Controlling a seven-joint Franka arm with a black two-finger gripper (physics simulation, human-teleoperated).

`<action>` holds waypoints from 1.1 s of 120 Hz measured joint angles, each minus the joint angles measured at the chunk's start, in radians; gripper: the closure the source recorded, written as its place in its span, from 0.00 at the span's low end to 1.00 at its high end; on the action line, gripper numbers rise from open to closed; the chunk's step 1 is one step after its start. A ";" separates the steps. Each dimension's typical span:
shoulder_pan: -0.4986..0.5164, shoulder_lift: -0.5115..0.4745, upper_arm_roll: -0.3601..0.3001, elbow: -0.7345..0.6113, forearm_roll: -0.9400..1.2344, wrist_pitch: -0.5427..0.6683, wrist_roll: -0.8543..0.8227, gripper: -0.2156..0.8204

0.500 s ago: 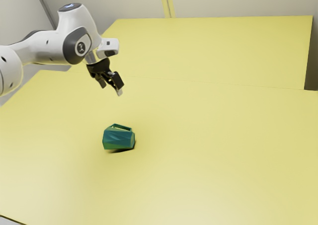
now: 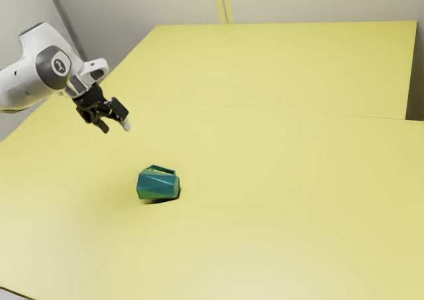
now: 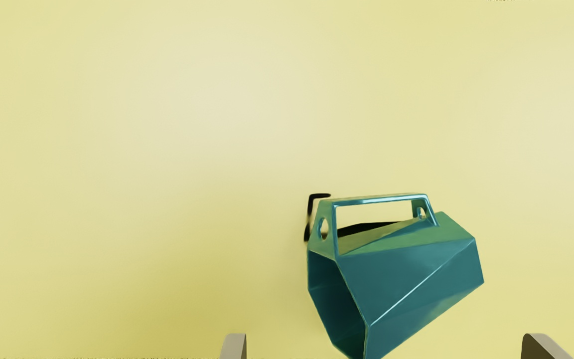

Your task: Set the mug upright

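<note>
While your gripper [image 2: 116,126] hangs in the air toward the exterior view's left, the mug [image 2: 158,184] lies on its side on the yellow table [image 2: 298,181], well apart from the claw. You have a glossy teal body made of flat, slanting facets, with a bright crease running diagonally across one face. Its handle [image 3: 381,200] is an angular bar standing up on the uppermost side, with a wide gap beneath it and a rounded hole in the leg nearer the mouth [image 3: 339,304]. You can see into that mouth, a dark, many-sided opening with crisp rims. A black shadow [image 3: 311,217] sits by the handle.

Your claw is spread wide, with nothing between its pads; in the wrist view the mug appears between the lines of the pale grey fingertips [image 3: 234,347], with yellow showing on both sides of it.

The tabletop looks smooth and softly shiny, crossed by a thin seam beyond the mug. You have its outer edges well apart from the mug, and there is open room around the handle and body.
</note>
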 joint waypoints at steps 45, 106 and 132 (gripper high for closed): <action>-0.012 0.085 0.000 -0.039 -0.165 -0.018 0.091 0.21; 0.046 0.216 -0.001 -0.068 -0.355 -0.041 0.203 0.21; 0.058 0.245 -0.002 -0.069 -0.409 -0.052 0.245 0.24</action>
